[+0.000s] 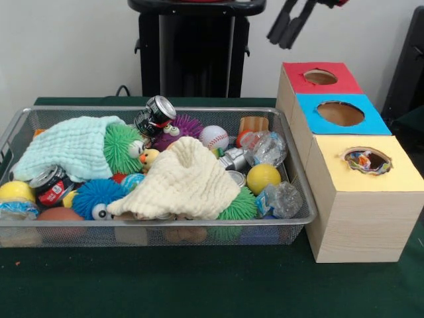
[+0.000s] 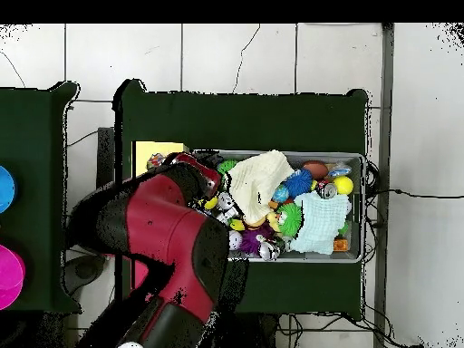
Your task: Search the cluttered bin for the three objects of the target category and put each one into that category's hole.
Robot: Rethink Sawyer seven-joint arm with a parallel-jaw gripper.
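**Spotted cloth in yellow hole, fingers empty above the bin**

Raised high over the boxes' end of the wire-mesh bin point(image 1: 165, 225) on the green table point(image 1: 199, 285). Fingers point(image 1: 281, 20) closed, with nothing between them, angled down toward the bin side. Hidden from above beneath the red and black arm point(image 2: 172, 245), which covers the boxes' end of the bin.

Inside the hole point(image 1: 368, 161) of the yellow-topped box point(image 1: 371, 199): a scrap of white fabric with coloured spots, sitting just under the ragged rim. Probably one spotted cloth point(image 1: 364, 160) delivered; impossible to tell whether more lie beneath it. Blue-topped box point(image 1: 339, 114) between the other two, its cutout showing only bare wood.

No spotted cloth showing anywhere in the bin. Likely hiding places: under the cream waffle towel point(image 1: 189, 179) draped across the middle, or under the mint-green towel point(image 1: 69, 147) at the far corner. Around them, spiky rubber balls, crushed cans, a baseball point(image 1: 214, 137) and crumpled plastic bottles. Next, probably, a lift of one towel aside to expose what lies below.
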